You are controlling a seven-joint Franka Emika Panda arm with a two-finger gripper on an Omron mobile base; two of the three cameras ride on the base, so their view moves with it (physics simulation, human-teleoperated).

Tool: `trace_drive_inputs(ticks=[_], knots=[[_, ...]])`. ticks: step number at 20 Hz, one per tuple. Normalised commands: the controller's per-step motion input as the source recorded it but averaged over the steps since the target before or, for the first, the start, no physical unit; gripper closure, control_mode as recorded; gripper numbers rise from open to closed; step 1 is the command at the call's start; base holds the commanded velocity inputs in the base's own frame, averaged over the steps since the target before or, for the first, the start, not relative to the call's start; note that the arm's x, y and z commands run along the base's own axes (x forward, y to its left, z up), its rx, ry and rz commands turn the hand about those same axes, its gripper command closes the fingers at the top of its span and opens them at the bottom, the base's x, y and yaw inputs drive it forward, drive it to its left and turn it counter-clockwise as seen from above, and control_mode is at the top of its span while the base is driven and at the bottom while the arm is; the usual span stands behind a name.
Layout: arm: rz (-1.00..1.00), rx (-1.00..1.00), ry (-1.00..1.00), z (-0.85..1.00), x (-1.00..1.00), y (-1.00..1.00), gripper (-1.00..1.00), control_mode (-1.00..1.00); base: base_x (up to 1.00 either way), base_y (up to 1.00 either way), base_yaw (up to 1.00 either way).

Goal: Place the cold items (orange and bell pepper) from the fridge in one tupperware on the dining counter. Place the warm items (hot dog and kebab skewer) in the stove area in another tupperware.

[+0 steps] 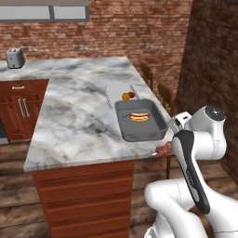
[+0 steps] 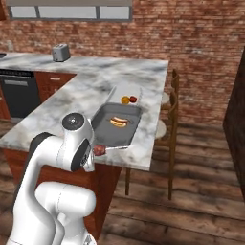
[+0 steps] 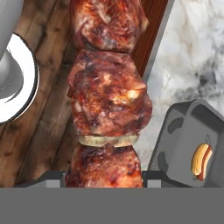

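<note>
At the worktop's near edge:
End effector (image 3: pixel 104 177): closed on the kebab skewer (image 3: pixel 107 94), held just off the marble worktop (image 1: pixel 74 111).
Kebab skewer: beside the grey tupperware's near corner, over the wooden floor.
Grey tupperware (image 1: pixel 125 128): holds the hot dog (image 1: pixel 139 116).
Clear tupperware (image 2: pixel 136 91): behind it, holding orange (image 2: pixel 125 100) and bell pepper (image 2: pixel 133 99).

Glossy veined marble counter (image 1: pixel 74 116), matt grey plastic tupperware (image 1: pixel 160 122), rough brick wall (image 1: pixel 139 28), wood-plank floor (image 2: pixel 191 201)
</note>
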Motion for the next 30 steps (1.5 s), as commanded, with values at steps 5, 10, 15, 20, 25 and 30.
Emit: trace_drive_inputs(ticks=[5, 10, 15, 20, 25, 30], knots=[[0.0, 0.0, 0.0, 0.0, 0.0, 0.0, 1.0, 1.0, 0.39, 0.0, -0.13], [0.0, 0.0, 0.0, 0.0, 0.0, 0.0, 1.0, 1.0, 0.53, 0.0, -0.13], [0.0, 0.0, 0.0, 0.0, 0.0, 0.0, 1.0, 1.0, 0.44, 0.0, -0.13], [0.0, 0.0, 0.0, 0.0, 0.0, 0.0, 1.0, 1.0, 0.42, 0.01, -0.13], [-0.02, 0.0, -0.02, 0.05, 0.04, 0.04, 1.0, -1.0, 0.28, 0.05, -0.1], [-0.09, 0.0, -0.09, 0.29, 0.55, 0.35, 1.0, -1.0, 0.0, 0.0, 0.0]])
